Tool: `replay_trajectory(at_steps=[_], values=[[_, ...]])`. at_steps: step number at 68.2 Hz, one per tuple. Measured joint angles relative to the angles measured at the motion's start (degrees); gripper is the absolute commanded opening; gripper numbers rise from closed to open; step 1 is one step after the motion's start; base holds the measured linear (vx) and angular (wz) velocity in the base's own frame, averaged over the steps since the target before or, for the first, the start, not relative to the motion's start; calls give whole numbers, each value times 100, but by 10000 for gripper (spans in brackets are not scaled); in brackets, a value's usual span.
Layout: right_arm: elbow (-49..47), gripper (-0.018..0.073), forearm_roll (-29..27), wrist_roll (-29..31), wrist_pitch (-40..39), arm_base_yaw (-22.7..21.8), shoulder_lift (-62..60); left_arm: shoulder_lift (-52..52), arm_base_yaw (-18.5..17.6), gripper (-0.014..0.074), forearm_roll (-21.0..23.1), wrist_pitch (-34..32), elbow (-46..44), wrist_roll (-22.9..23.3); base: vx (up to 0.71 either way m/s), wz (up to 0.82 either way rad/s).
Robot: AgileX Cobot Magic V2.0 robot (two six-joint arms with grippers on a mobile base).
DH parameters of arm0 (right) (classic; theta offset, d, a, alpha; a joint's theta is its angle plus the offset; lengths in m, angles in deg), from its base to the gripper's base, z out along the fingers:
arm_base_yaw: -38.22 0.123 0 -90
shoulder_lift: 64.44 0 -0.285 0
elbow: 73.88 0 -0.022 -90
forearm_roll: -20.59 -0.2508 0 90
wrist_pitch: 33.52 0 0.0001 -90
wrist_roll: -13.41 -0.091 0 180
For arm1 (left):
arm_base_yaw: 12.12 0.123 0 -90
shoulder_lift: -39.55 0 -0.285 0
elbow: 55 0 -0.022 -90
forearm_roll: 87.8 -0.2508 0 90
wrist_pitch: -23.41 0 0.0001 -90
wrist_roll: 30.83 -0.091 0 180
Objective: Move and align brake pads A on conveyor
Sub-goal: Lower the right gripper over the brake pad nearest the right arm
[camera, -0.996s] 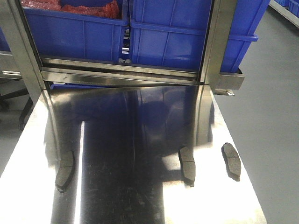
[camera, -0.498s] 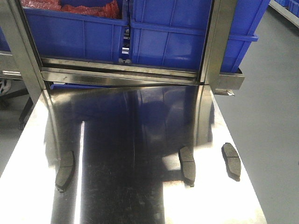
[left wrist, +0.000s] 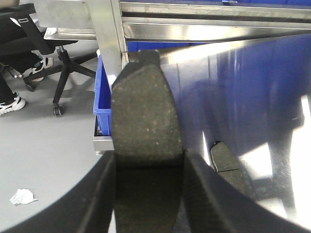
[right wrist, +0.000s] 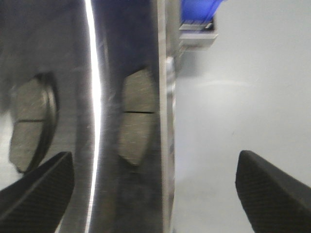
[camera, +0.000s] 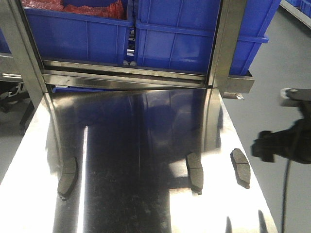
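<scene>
steel table (camera: 126, 204) | carries: left pad (camera: 67, 177), middle pad (camera: 195, 171), right-edge pad (camera: 240, 166)

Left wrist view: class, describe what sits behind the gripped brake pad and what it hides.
Behind the held brake pad show a steel post, a blue bin and the steel table. The pad covers the table's edge next to the bin.

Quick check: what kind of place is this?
Probably a factory or parts workshop: a shiny stainless-steel worktable, large blue plastic storage bins on a steel rack behind it, and flat dark grey brake pads lying on the table.
</scene>
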Motion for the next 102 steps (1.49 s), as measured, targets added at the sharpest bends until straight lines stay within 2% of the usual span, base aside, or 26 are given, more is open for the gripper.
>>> replay_trajectory(at_steps=[10, 20, 53, 85, 102], values=[[-407, 633, 195, -375, 83, 446, 778, 0, 0, 66, 0, 0, 0, 0, 0, 0], [-822, 633, 369, -631, 238, 611, 1471, 0, 0, 66, 0, 0, 0, 0, 0, 0], [-1361, 618, 513, -773, 269, 621, 2763, 0, 0, 66, 0, 0, 0, 0, 0, 0], [-1361, 579, 572, -786, 223, 621, 2977, 0, 0, 66, 0, 0, 0, 0, 0, 0], [-1361, 497, 572, -786, 215, 621, 2976, 0, 0, 66, 0, 0, 0, 0, 0, 0]])
